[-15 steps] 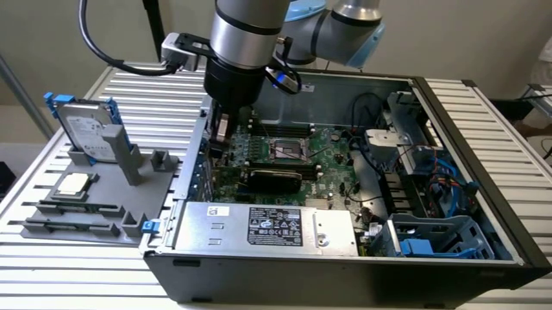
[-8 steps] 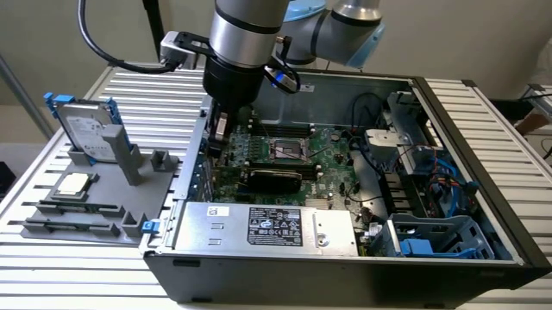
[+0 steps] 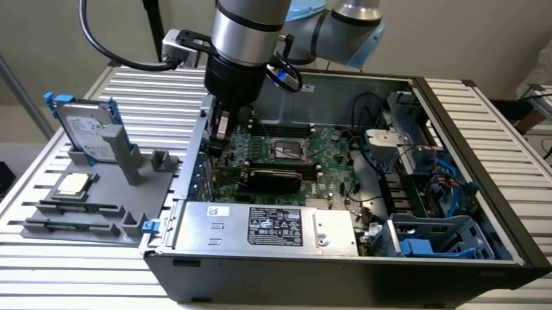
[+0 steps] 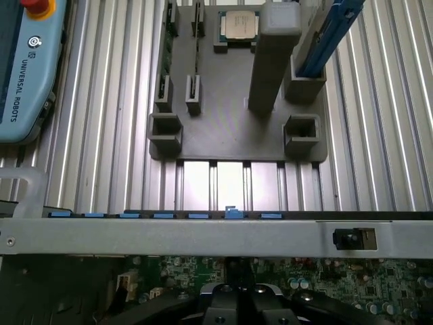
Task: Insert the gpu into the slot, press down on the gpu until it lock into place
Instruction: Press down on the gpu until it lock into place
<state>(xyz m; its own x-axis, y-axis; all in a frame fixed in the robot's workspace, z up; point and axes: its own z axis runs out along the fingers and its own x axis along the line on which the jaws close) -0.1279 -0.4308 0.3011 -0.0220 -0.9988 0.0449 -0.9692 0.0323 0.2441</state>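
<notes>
The gpu (image 3: 274, 175) is a flat black card with a green edge. It stands on edge across the middle of the green motherboard (image 3: 332, 152), inside the open computer case. The slot is hidden beneath it. My gripper (image 3: 226, 132) hangs inside the case by its wall on the exterior view's left. It is over the far end of the board and a little apart from the card. In the wrist view its black fingertips (image 4: 226, 306) sit pressed together over the motherboard (image 4: 338, 281), so the gripper (image 4: 237, 301) is shut, with nothing visible between the fingers.
A silver labelled power-supply box (image 3: 267, 226) fills the case's near side, with cables and a blue drive cage (image 3: 431, 239) to the exterior view's right. Outside the case wall (image 4: 203, 233) a grey fixture (image 4: 230, 135) holds a processor (image 4: 238, 24) and a hard drive (image 3: 86, 129). A teach pendant (image 4: 24, 74) lies nearby.
</notes>
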